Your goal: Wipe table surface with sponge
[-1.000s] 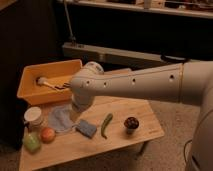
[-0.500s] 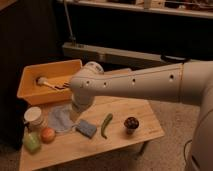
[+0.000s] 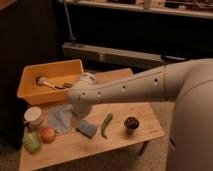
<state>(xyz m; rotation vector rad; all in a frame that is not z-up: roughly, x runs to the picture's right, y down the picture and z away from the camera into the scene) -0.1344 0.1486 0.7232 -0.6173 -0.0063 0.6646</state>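
Right at the near left corner of the table surface sit a green apple and, just beside it, an orange fruit. The blue sponge lies flat and free toward the middle, with a green chili pepper to its right and a small dark cup near the right edge. Behind the fruit stands a white container. A pale blue-grey cloth lies next to it. The gripper hangs over the cloth, just behind the sponge, largely hidden under the arm's wrist; its jaws stand apart, gripping nothing. An orange-yellow bin at the far left corner holds a brush.
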